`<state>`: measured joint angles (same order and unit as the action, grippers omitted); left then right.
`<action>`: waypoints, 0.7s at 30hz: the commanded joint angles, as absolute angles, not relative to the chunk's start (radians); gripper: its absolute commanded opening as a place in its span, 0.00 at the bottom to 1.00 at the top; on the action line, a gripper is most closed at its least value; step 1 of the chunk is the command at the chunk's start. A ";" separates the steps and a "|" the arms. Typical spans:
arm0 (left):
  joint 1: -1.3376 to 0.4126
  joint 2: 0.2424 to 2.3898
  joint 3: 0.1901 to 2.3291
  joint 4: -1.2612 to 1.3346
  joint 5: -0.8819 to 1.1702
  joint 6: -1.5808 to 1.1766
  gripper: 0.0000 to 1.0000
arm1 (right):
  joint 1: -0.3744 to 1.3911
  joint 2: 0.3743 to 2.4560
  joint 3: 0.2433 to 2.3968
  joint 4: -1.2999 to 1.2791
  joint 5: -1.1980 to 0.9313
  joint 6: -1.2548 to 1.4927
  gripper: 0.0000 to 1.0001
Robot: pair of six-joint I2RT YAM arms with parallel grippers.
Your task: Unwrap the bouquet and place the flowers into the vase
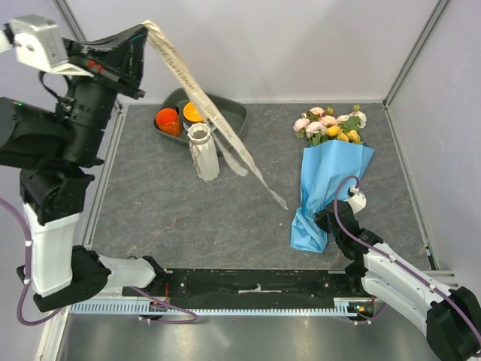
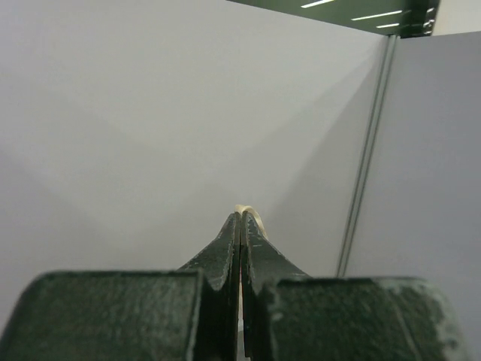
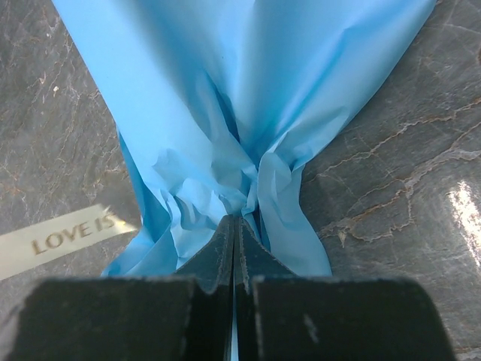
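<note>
A: Near edge: what does the right gripper (image 3: pixel 234 226) hold?
B: Its jaws are clamped on the pinched base of the bouquet (image 1: pixel 327 188), which lies right of centre with its flowers (image 1: pixel 329 124) pointing away.
A: And beyond?
B: The raised left gripper (image 1: pixel 141 31) pinches the ribbon (image 1: pixel 218 113), which drapes past the vase (image 1: pixel 203 154) — 1 swing could topple it.

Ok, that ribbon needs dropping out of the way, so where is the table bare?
The table is barest near-left, between the vase and the arm bases. Another patch lies far-middle, between the tray and the bouquet. Crowded: the tray and vase corner under the hanging ribbon, and the right side, where the right end effector pinches the bouquet.
</note>
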<state>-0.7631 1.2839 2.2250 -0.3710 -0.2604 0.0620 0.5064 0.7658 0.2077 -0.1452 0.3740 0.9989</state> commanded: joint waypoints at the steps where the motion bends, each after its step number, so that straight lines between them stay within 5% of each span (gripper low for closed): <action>1: -0.762 1.279 2.258 -0.465 -0.379 0.175 0.02 | 0.495 0.779 0.187 -0.163 0.387 0.979 0.00; 10: -0.762 1.180 2.031 -0.511 -0.796 0.419 0.02 | 0.494 0.805 0.189 -0.140 0.370 0.963 0.00; 14: -0.749 1.134 1.809 -0.127 -1.162 0.841 0.02 | 0.492 0.816 0.186 -0.132 0.359 0.960 0.00; 16: -0.738 1.108 1.746 0.253 -1.198 1.118 0.02 | 0.492 0.821 0.181 -0.124 0.353 0.959 0.00; 21: -0.738 1.081 1.815 0.135 -1.181 1.030 0.02 | 0.491 0.833 0.181 -0.112 0.345 0.956 0.00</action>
<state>-0.7422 1.1435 1.7523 -0.0238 -1.0836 0.8871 0.4988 0.8120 0.2031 -0.0975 0.3508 0.9741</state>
